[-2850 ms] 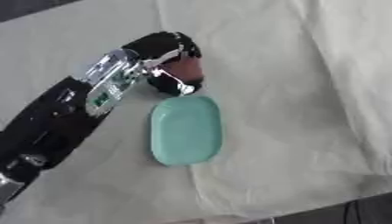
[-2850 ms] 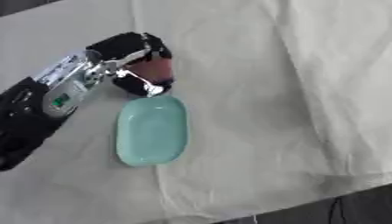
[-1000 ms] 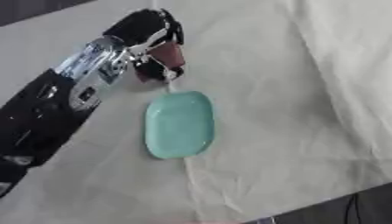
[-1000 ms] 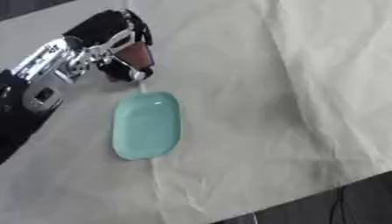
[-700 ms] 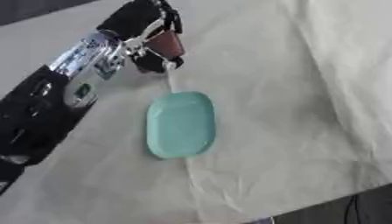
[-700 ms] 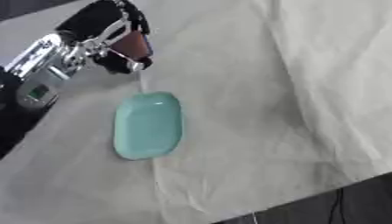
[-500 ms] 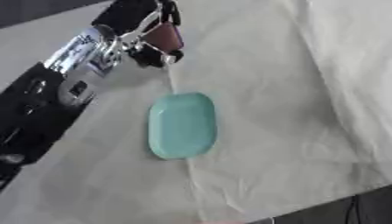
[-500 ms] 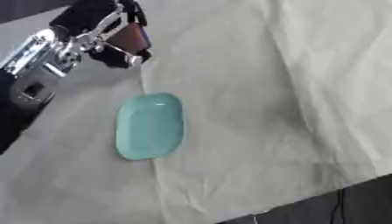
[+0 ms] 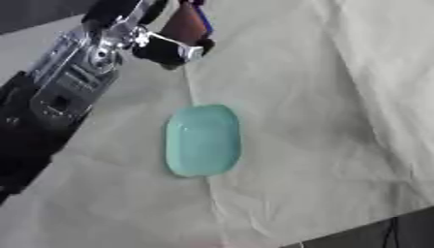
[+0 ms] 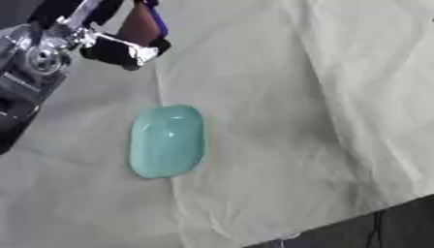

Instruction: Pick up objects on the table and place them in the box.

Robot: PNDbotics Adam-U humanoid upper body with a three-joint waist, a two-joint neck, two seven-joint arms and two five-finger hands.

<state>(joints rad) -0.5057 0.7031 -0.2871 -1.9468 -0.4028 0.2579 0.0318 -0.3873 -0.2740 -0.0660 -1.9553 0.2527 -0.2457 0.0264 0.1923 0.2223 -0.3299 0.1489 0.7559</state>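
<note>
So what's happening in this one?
The robot's left hand is curled round a small reddish-brown object and holds it near the top of the view, above the cloth-covered table. A teal rounded-square dish lies on the cloth, untouched. No box is in view, and the right hand doesn't show.

The left hand point(image 9: 161, 41) is cut off by the top edge; its upper fingers are out of frame. The reddish-brown object point(image 9: 186, 24) it grips is partly covered by the fingers and cropped at the top, so its identity cannot be determined. A blue part point(image 10: 154, 19) on it is blurred.
</note>
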